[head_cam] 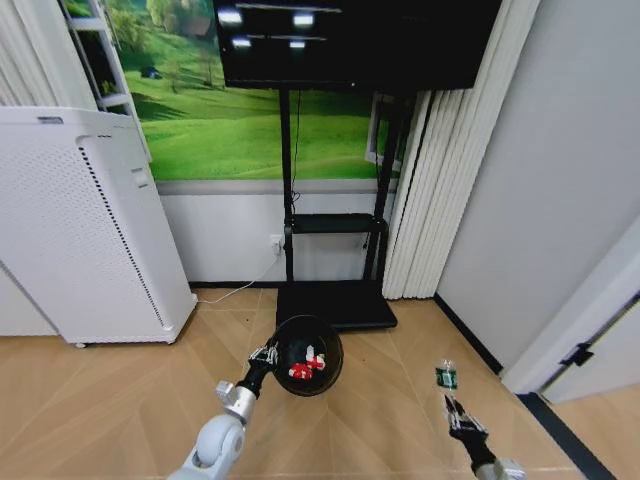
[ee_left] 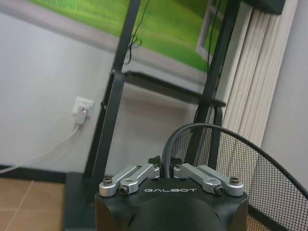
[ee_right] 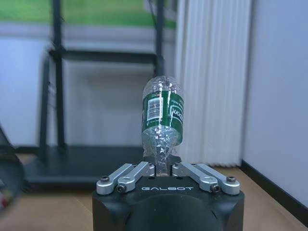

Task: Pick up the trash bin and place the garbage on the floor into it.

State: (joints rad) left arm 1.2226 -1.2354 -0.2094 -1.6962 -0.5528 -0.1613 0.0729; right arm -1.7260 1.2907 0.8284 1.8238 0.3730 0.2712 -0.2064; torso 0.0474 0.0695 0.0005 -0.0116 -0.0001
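Note:
My left gripper [head_cam: 266, 355] is shut on the rim of the black wire-mesh trash bin [head_cam: 310, 352], holding it above the floor [head_cam: 120, 400]. Red-and-white wrappers [head_cam: 307, 367] lie inside the bin. In the left wrist view the bin's rim [ee_left: 166, 144] passes between the closed fingers [ee_left: 144, 173]. My right gripper [head_cam: 455, 406] is to the right of the bin, shut on a small clear bottle with a green label [head_cam: 446, 376]. The right wrist view shows that bottle [ee_right: 162, 118] standing up from the gripper [ee_right: 162, 166].
A tall white perforated appliance [head_cam: 85, 230] stands at the left. A black TV stand [head_cam: 335, 300] with its base plate is just behind the bin. White curtains [head_cam: 425, 190] and a grey wall [head_cam: 540, 180] close the right side. A cable runs to a wall socket [ee_left: 83, 107].

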